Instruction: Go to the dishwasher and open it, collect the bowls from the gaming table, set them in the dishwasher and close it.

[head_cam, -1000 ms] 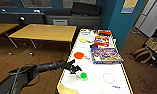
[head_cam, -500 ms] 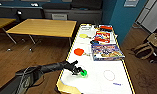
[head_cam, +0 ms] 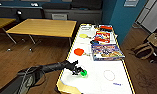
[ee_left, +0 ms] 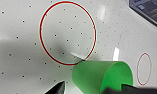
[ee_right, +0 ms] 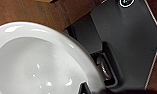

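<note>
Your left gripper [head_cam: 78, 71] has closed in on the green bowl [head_cam: 83, 73] since the earlier frames and now sits right at it, near the close end of the gaming table [head_cam: 99, 82]. In the wrist view the bowl [ee_left: 102, 76] sits between dark fingertips, but I can't tell if they're clamped. Red-orange paddle [head_cam: 79, 51] waits farther up, untouched, so pickup isn't confirmed.

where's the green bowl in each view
Head view: green bowl at the left gripper, near end of the white table.
Left wrist view: bowl large, close to the camera.
Right wrist view: not there.
Shared landmark: red ring on the tabletop.
</note>
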